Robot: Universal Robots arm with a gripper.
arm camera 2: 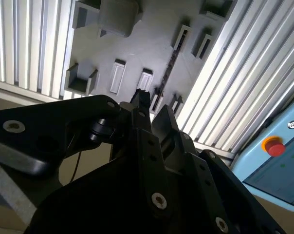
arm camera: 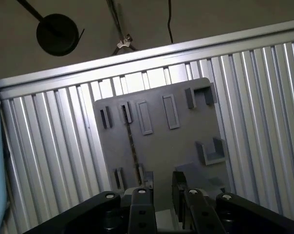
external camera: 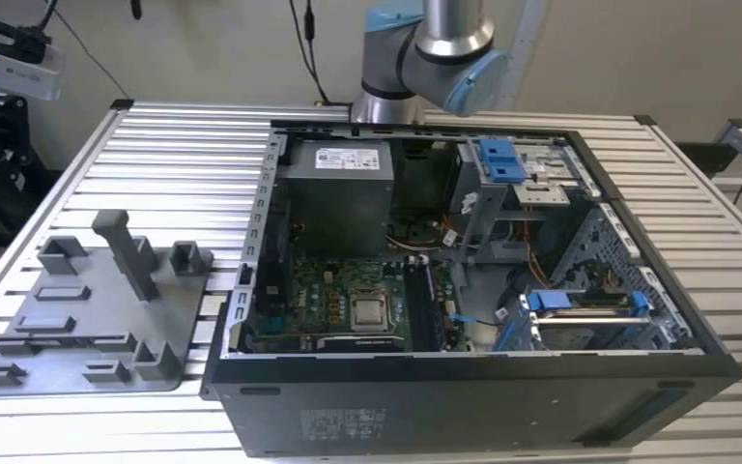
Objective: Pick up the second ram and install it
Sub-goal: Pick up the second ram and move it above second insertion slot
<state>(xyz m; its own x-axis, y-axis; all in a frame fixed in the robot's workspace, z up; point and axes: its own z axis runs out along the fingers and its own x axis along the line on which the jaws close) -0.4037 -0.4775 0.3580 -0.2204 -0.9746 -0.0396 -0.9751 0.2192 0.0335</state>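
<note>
The second ram [arm camera: 132, 144] stands on its edge as a thin dark strip in a slot of the grey tray [arm camera: 186, 131]. In the second wrist view the ram [arm camera 2: 168, 68] runs along the tray [arm camera 2: 137, 44] between small upright holders. My gripper [arm camera: 160, 189] hangs high above the tray, fingers apart with nothing between them. The ram lies a little to one side of the gap between the fingertips [arm camera 2: 142, 97]. In the exterior view the tray [external camera: 88, 319] sits on the table at the exterior view's left.
An open computer case [external camera: 474, 387] with its motherboard [external camera: 345, 300] fills the middle of the slatted aluminium table [external camera: 178, 155]. The arm's elbow [external camera: 442, 58] rises behind the case. A pale box with a red button [arm camera 2: 273, 146] stands off the table's edge.
</note>
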